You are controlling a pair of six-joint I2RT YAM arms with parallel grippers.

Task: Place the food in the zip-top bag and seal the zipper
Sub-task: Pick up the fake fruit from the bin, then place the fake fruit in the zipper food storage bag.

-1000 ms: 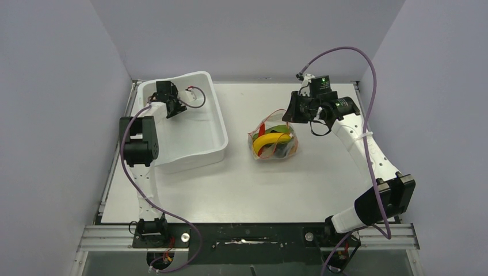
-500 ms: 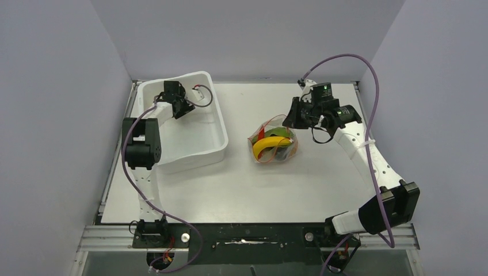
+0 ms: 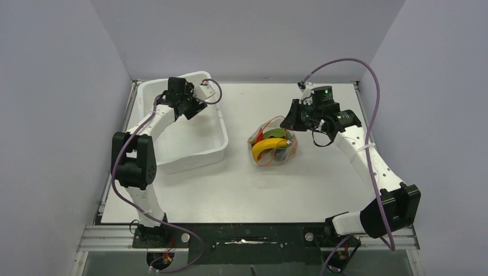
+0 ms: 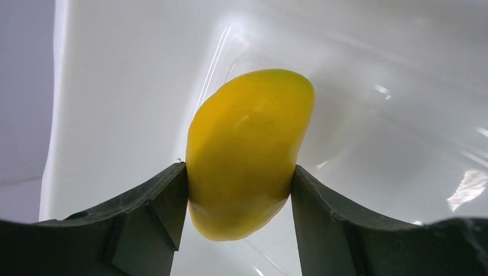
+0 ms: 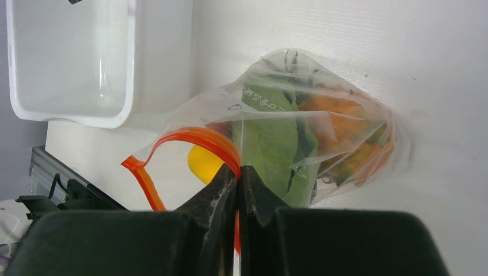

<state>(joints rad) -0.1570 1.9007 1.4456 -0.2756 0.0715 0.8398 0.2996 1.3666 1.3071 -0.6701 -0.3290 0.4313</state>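
Observation:
The clear zip-top bag (image 3: 273,144) lies mid-table with the yellow banana (image 3: 268,145), green leafy pieces (image 5: 275,138) and orange food (image 5: 339,129) inside. Its mouth is open, and the red zipper (image 5: 195,138) loops upward. My right gripper (image 5: 237,170) is shut on the zipper strip at the bag's far right edge; in the top view it (image 3: 291,119) sits just above the bag. My left gripper (image 4: 239,175) is shut on a smooth yellow oval toy fruit (image 4: 247,144), held over the tub's floor. In the top view this gripper (image 3: 194,107) is over the tub's back right part.
The large white tub (image 3: 221,145) stands at the back left, its right wall a short way left of the bag; it also shows in the right wrist view (image 5: 124,109). Grey walls enclose the table on three sides. Purple cables arch above both arms.
The left arm has swung right inside the tub, from the back left toward its right wall. The right gripper has shifted slightly nearer, drawing the bag mouth along.

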